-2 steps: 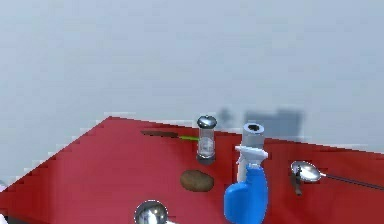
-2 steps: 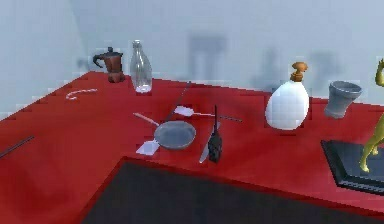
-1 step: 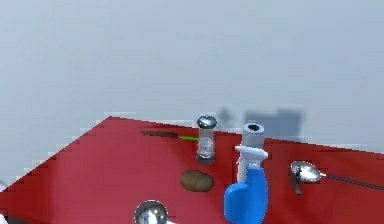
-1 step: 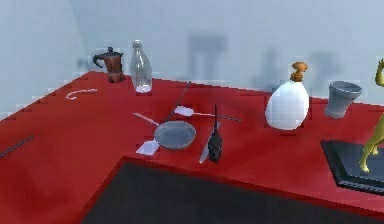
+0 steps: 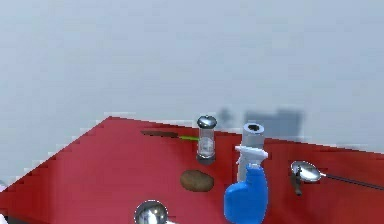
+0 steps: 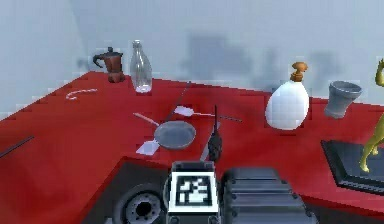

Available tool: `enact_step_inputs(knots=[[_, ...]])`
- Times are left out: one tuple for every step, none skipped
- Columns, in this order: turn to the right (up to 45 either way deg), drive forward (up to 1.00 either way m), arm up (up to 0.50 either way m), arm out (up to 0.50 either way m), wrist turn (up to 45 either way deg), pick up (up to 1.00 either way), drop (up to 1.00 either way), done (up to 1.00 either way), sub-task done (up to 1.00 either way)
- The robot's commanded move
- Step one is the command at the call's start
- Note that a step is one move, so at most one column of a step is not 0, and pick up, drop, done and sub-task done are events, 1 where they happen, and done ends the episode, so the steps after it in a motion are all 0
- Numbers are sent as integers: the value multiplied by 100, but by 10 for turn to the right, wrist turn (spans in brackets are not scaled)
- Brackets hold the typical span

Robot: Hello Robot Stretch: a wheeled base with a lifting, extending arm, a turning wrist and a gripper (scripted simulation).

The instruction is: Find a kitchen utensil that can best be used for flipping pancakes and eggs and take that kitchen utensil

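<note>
Red countertop [image 6: 60,115] runs under everything, with a pale grey wall [image 6: 250,30] behind. 1 dark utensil [image 6: 213,138], thin at its far end and broader nearer, lies at 1 o'clock from the gripper [image 6: 142,205]. A grey pan [image 6: 175,131] sits just beside it at 9 o'clock. Whether the gripper holds anything, I cannot tell.

The bench [image 6: 60,125] lies mostly bare on the arm side view's left, before the bottle [image 6: 142,67] and kettle [image 6: 112,63]. A white jug [image 6: 288,105], cup [image 6: 343,98] and statue [image 6: 372,150] crowd its right.
</note>
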Motion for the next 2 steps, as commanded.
enact_step_inputs(knots=[[0,0,0,22,0,0,0,0,0],[0,0,0,0,450,0,0,0,0]])
